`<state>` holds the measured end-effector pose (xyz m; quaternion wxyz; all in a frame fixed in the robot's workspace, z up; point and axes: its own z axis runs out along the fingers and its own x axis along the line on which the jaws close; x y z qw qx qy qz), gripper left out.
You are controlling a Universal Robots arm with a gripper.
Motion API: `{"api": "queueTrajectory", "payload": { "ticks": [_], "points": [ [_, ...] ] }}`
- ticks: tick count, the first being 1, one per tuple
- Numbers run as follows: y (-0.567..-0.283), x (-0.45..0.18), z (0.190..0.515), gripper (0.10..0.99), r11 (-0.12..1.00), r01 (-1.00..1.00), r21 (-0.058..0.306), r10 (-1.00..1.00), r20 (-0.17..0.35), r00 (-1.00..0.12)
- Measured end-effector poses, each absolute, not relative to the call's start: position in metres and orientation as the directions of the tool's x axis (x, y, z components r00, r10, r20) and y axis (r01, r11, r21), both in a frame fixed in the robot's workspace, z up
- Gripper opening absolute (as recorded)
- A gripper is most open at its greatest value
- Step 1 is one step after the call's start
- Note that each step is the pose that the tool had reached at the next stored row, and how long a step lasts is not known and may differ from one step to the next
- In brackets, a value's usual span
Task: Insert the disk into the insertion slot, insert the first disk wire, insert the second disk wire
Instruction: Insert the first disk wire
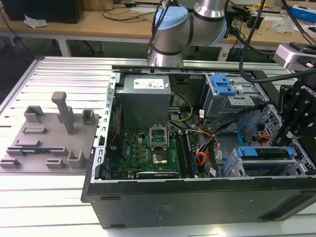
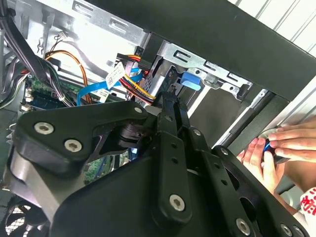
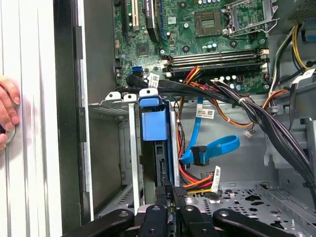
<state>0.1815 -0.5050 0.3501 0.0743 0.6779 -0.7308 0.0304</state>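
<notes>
Gripper point(image 3: 169, 191): jaws drawn close together at the near end of the disk. Whether they pinch anything there or only bear on it cannot be told.
Disk point(image 3: 154, 123): stands on edge inside the insertion slot point(image 3: 132, 148), toward the exterior view's right of the computer case point(image 1: 197, 197), with its blue carrier end facing the motherboard point(image 3: 197, 29).
Reason for hold: in my judgement, a narrow tip in line with the slot suits pushing at the disk's connector end.
Second disk wire point(image 3: 219, 147): loops loose just beside the slot with its plug hanging free, clear of the disk.
Person's hand point(image 2: 279, 143): rests on the table point(image 1: 49, 207) outside the case on a small blue-and-silver object, apart from the arm and apparently standing by.
</notes>
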Motion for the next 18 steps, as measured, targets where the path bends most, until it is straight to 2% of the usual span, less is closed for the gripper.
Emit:
{"api": "queueTrajectory", "payload": {
  "ticks": [18],
  "points": [
    [-0.5061, 0.1811, 0.3469, 0.165, 0.087, -0.995, 0.056, -0.986, 0.150, -0.077]
  ]
}}
